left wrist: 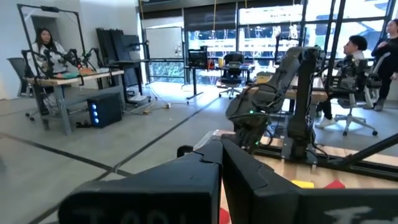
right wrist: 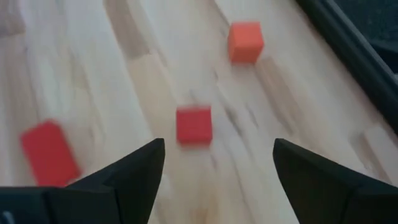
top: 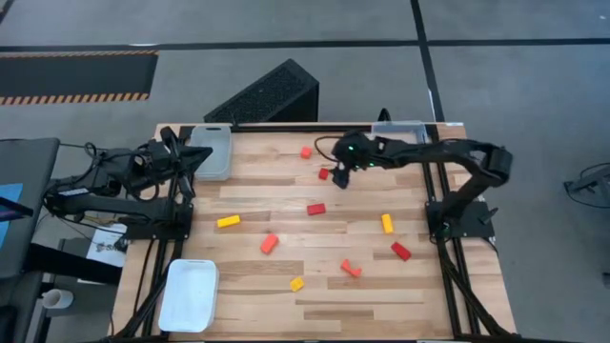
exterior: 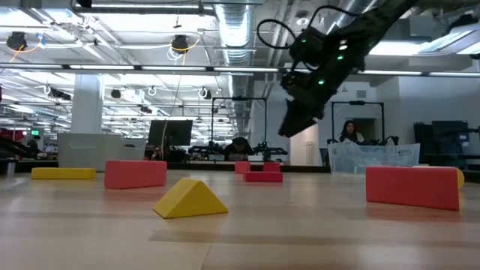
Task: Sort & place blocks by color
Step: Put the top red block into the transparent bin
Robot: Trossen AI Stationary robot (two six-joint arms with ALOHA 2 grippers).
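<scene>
Red, orange and yellow blocks lie scattered flat on the wooden table (top: 286, 314). My right gripper (top: 336, 178) (right wrist: 217, 149) hangs open above the table's far middle and touches nothing. A red cube (top: 324, 173) (right wrist: 193, 124) lies just ahead of its fingertips, an orange cube (top: 306, 151) (right wrist: 245, 42) beyond that, and a red bar (top: 315, 209) (right wrist: 48, 152) to the side. In the low view the right gripper (exterior: 296, 120) is well clear of the tabletop. My left gripper (top: 200, 158) (left wrist: 221, 146) waits shut at the table's far left, by a clear tray (top: 212, 151).
A white tray (top: 189, 293) sits at the near left corner and another clear tray (top: 400, 127) at the far right edge. Other blocks include a yellow bar (top: 228, 221), an orange bar (top: 270, 244), a yellow wedge (exterior: 190, 199) and a red block (top: 400, 251). People sit in the room beyond.
</scene>
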